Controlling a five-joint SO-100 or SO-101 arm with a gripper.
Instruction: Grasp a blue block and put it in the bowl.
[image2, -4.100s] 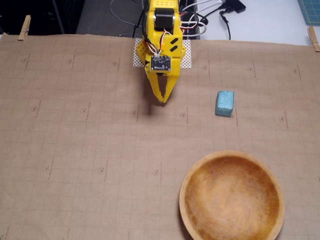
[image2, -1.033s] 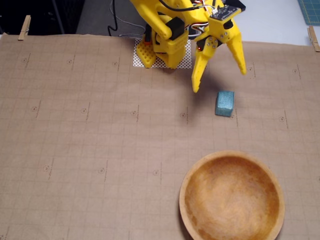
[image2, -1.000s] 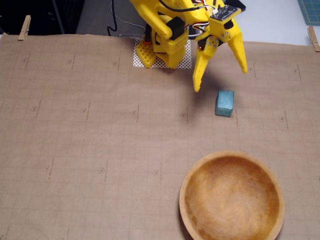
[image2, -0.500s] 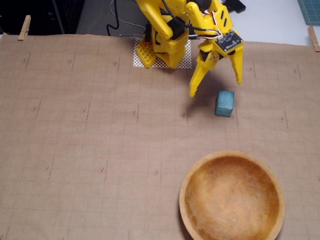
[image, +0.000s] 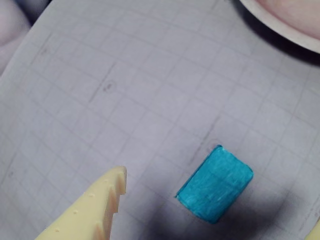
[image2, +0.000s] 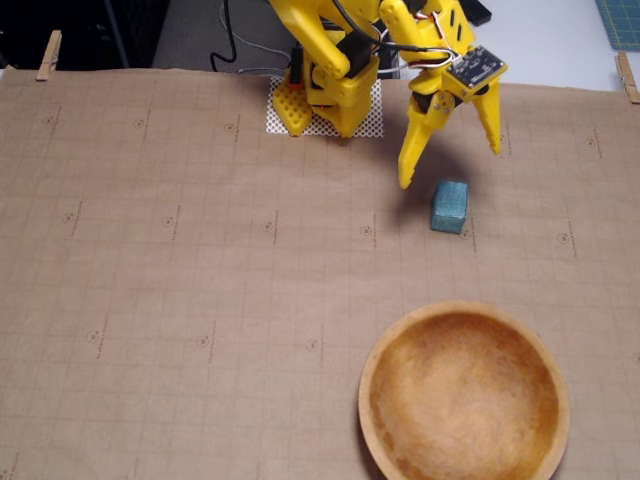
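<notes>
Now, pre-grasp | gripper (image2: 449, 165) spread wide, empty, above blue block (image2: 450, 206) | block on paper, apart from bowl (image2: 464, 393) | advice: descend straight, straddle block's narrow sides, centre it, then close.

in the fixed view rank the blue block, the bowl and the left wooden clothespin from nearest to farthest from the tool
Measured from the tool, open above the paper:
1. blue block, just below the tool in the picture, on the paper.
2. bowl, lower right, empty.
3. left wooden clothespin, top left corner, clipped on the paper's edge.
</notes>
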